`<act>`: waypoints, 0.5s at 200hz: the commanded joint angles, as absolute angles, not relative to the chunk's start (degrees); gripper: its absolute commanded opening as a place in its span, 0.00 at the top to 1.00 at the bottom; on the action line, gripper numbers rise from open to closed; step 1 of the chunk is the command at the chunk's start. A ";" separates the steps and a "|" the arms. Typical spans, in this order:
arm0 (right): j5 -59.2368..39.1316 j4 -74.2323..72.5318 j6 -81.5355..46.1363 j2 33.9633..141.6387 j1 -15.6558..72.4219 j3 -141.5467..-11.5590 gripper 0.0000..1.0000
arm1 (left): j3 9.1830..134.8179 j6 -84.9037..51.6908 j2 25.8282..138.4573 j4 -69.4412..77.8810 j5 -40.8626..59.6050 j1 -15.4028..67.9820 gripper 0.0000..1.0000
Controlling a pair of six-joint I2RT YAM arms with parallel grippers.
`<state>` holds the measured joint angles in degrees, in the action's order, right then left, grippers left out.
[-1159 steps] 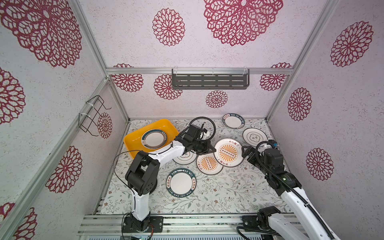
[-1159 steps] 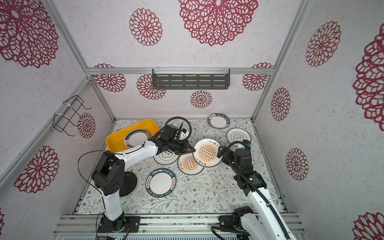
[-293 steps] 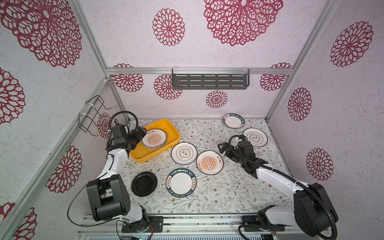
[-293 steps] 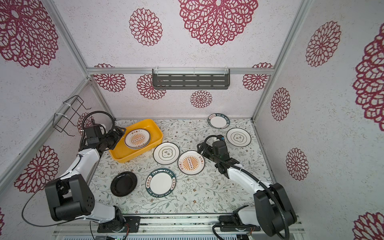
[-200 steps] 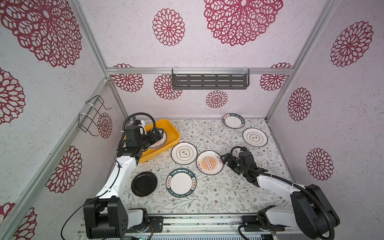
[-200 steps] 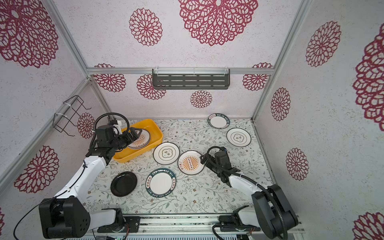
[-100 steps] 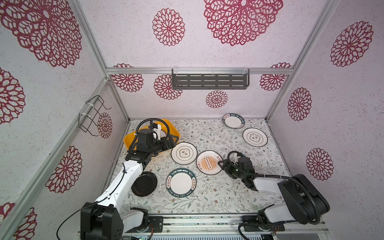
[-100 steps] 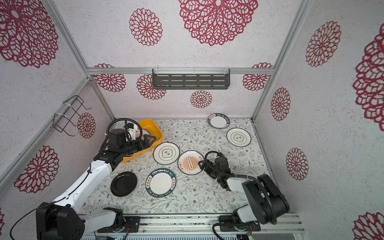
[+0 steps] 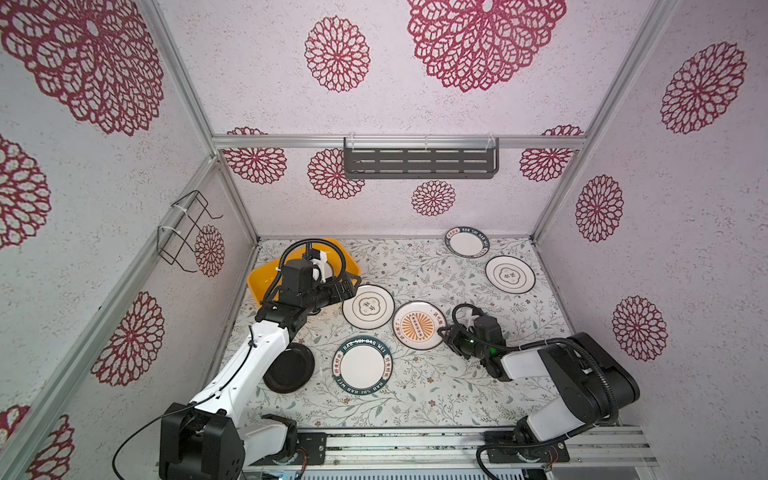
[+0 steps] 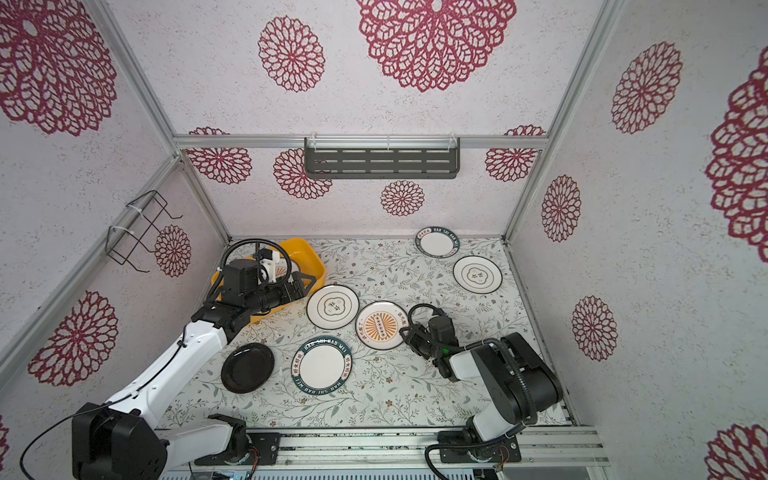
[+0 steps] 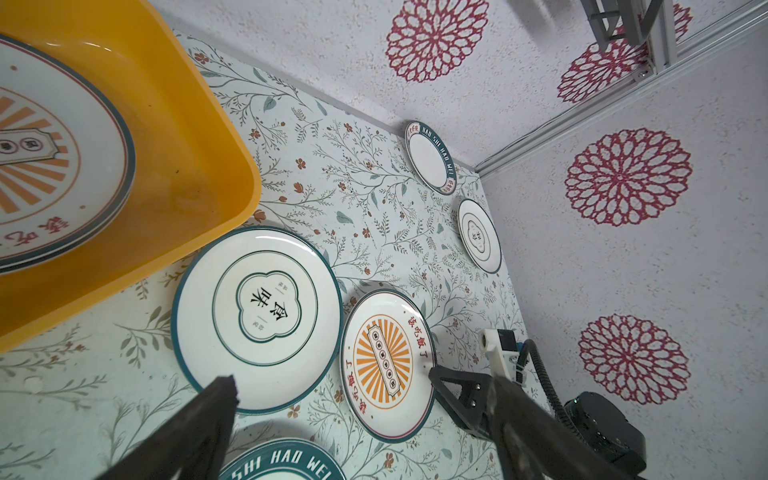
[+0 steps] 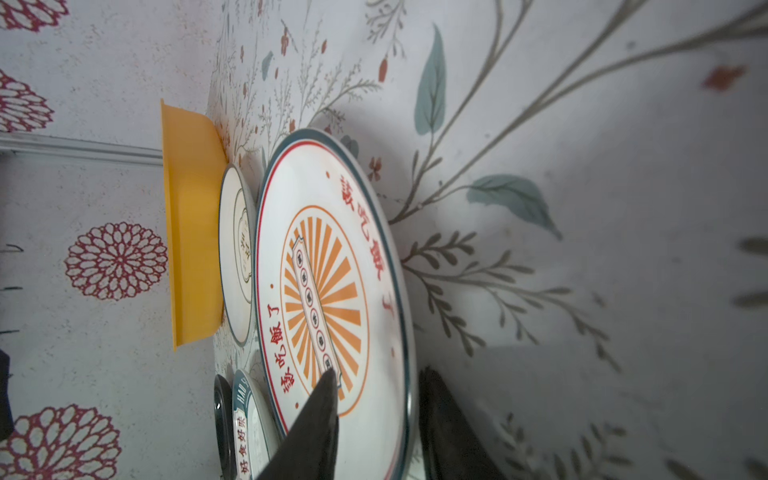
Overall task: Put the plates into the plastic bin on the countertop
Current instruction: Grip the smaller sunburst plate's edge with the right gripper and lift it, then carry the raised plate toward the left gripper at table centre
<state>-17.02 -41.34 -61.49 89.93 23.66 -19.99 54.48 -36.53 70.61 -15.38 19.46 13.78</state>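
My right gripper (image 9: 446, 334) (image 12: 379, 374) is shut on the right rim of the orange sunburst plate (image 9: 417, 325) (image 12: 328, 270), one finger on its face and one beneath. The plate lies on the countertop (image 9: 415, 395). My left gripper (image 9: 347, 286) (image 11: 361, 386) hangs open and empty between the yellow plastic bin (image 9: 259, 282) (image 11: 187, 145) and a flower-outline plate (image 9: 368, 306) (image 11: 257, 307). Stacked plates (image 11: 41, 166) lie in the bin. A teal-lettered plate (image 9: 362, 364) and a black plate (image 9: 291, 370) lie nearer the front.
Two more plates (image 9: 466, 242) (image 9: 510, 274) lie at the back right of the countertop. A grey slotted shelf (image 9: 419, 163) hangs on the back wall and a black wire rack (image 9: 187, 232) on the left wall. Walls close in on three sides.
My left arm has swung from over the bin toward the flower-outline plate, still open. My right gripper has dropped to the sunburst plate's rim and closed its jaws there.
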 commanded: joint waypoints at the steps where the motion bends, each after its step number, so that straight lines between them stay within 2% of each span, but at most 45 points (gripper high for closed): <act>1: -16.26 -41.78 -62.65 91.53 23.48 -20.08 0.81 | 56.37 -34.90 69.80 -15.85 18.29 14.11 0.03; 14: -16.50 -42.11 -63.16 92.05 23.52 -20.09 0.93 | 56.88 -34.55 70.17 -16.29 18.00 14.14 0.03; 28: -16.44 -42.17 -63.70 92.44 23.50 -20.00 1.00 | 57.51 -34.05 70.77 -17.05 17.37 14.12 0.03; 65: -15.76 -40.88 -64.68 90.55 23.52 -19.78 1.00 | 58.84 -32.38 72.78 -18.78 16.64 14.15 0.03; 100: -12.03 -31.58 -62.94 82.37 23.30 -22.00 1.00 | 60.75 -31.37 74.93 -18.59 18.46 14.10 0.03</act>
